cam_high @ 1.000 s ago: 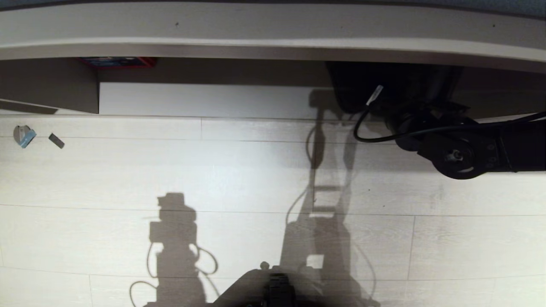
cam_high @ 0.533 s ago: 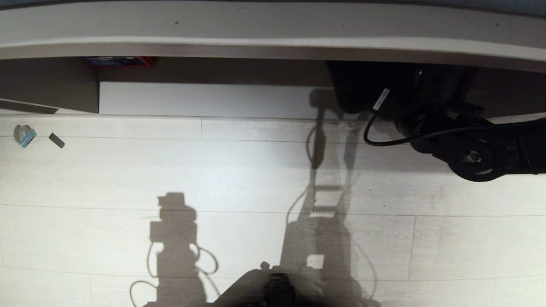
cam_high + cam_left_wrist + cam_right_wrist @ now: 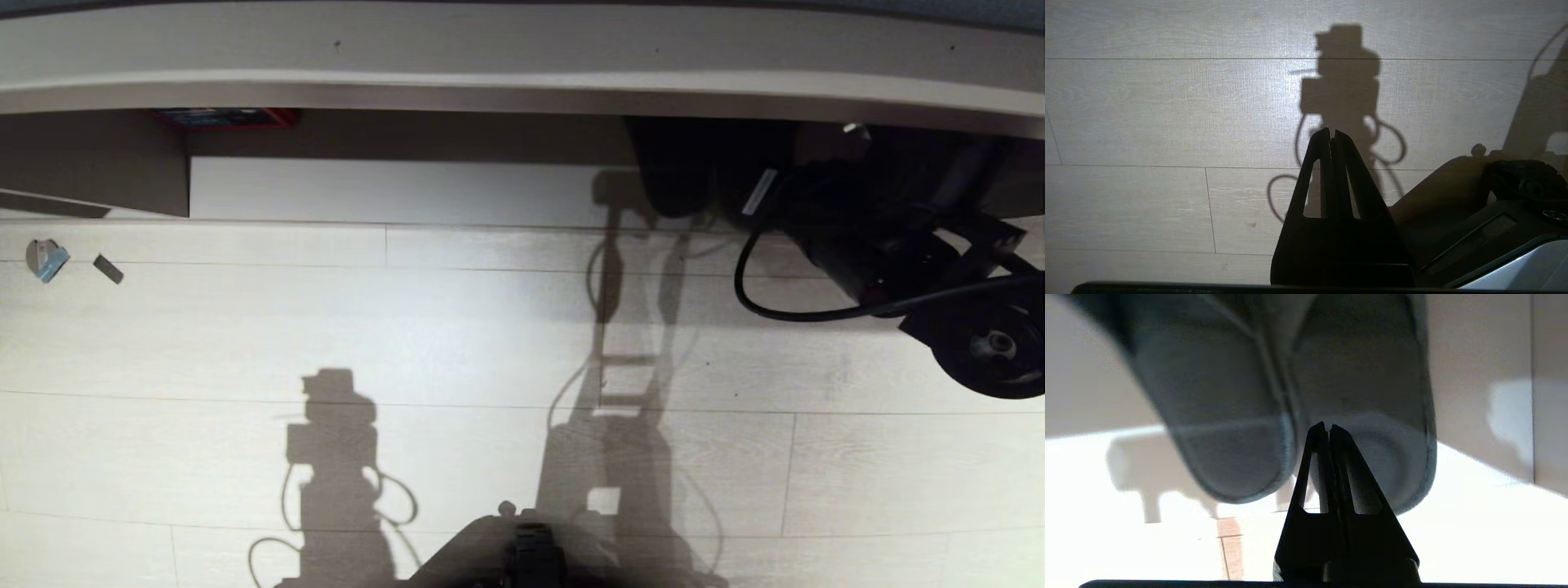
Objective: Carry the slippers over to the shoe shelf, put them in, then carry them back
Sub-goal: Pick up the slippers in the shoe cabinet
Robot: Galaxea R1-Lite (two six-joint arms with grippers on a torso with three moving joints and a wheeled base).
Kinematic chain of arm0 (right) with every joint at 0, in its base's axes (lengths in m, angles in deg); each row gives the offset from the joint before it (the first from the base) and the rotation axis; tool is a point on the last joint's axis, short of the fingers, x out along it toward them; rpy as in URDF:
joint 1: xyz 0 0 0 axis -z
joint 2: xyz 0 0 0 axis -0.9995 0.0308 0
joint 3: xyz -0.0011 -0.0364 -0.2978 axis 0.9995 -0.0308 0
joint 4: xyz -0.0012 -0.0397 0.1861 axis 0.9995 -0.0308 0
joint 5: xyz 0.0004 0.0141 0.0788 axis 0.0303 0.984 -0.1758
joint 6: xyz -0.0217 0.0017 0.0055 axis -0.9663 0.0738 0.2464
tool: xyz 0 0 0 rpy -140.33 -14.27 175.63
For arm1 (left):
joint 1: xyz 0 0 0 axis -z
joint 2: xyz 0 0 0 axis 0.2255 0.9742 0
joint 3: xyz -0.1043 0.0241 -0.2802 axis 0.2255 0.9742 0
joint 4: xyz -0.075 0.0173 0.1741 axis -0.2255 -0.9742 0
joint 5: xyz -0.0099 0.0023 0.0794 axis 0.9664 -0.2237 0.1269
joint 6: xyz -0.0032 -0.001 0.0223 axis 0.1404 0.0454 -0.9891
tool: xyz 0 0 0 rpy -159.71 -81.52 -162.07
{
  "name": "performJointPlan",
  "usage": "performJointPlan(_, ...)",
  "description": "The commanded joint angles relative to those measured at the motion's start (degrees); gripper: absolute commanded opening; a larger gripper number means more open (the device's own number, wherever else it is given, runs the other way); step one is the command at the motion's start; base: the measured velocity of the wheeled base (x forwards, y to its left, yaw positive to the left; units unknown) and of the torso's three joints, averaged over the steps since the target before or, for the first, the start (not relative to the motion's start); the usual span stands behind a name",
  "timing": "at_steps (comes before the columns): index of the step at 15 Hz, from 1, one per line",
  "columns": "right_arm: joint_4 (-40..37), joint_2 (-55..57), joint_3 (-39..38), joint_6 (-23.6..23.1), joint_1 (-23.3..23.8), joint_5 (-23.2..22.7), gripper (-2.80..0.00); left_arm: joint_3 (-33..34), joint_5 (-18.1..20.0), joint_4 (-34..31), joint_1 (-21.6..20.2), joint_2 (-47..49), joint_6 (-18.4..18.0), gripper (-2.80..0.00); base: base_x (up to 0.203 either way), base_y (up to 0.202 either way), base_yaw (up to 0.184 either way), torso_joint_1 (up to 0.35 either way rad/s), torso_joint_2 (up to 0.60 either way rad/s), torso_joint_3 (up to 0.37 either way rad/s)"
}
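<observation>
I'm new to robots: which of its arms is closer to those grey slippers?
The right. Its end effector sits shut right at the slippers, in the shoe shelf opening. The left end effector hangs over bare floor, with no slippers nearby.

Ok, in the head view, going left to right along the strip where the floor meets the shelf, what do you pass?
Small grey-and-blue scrap → dark flat chip → red-edged box under the shoe shelf → looped black cable → right arm's round joint.
</observation>
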Motion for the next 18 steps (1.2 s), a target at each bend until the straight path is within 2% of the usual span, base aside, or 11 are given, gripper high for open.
performJointPlan(1, 5.39, -0.48, -3.43, -3.01, -0.09, -1.79, -2.8, 0.0, -0.01, 0.0, -0.02, 0.01, -0.06, -2.8, 0.0, 0.0, 0.0, 0.0, 0.0, 0.0)
performJointPlan(2, 8.14, 0.02, -4.83, -5.95, -0.09, -2.97, -2.8, 0.0, -0.01, 0.0, -0.02, 0.01, 0.02, -2.8, 0.0, 0.0, 0.0, 0.0, 0.0, 0.0)
performJointPlan(3, 8.83, 0.99, -5.02, -6.83, -0.09, -3.12, -2.8, 0.0, -0.01, 0.0, -0.02, 0.01, 0.02, -2.8, 0.0, 0.0, 0.0, 0.0, 0.0, 0.0)
performJointPlan(9, 8.99, 2.34, -5.43, -6.73, -0.09, -3.19, -2.8, 0.0, -0.01, 0.0, -0.02, 0.01, 0.11, -2.8, 0.0, 0.0, 0.0, 0.0, 0.0, 0.0)
performJointPlan(13, 8.99, 0.51, -9.72, -7.21, -0.57, -3.82, -2.8, 0.0, -0.01, 0.0, -0.02, 0.01, 0.02, -2.8, 0.0, 0.0, 0.0, 0.0, 0.0, 0.0)
performJointPlan(14, 9.07, 0.14, -10.29, -7.26, -0.8, -4.19, 0.0, 0.0, -0.01, 0.0, -0.02, 0.01, 0.02, -2.8, 0.0, 0.0, 0.0, 0.0, 0.0, 0.0)
performJointPlan(16, 9.07, -0.36, -10.56, -7.4, -1.33, -4.19, 0.0, 0.0, -0.01, 0.0, -0.02, 0.01, 0.02, -2.8, 0.0, 0.0, 0.0, 0.0, 0.0, 0.0)
performJointPlan(18, 9.1, -2.45, -12.45, -10.25, -1.55, -5.34, 0.0, 0.0, -0.01, 0.0, -0.02, 0.01, 0.02, -2.8, 0.0, 0.0, 0.0, 0.0, 0.0, 0.0)
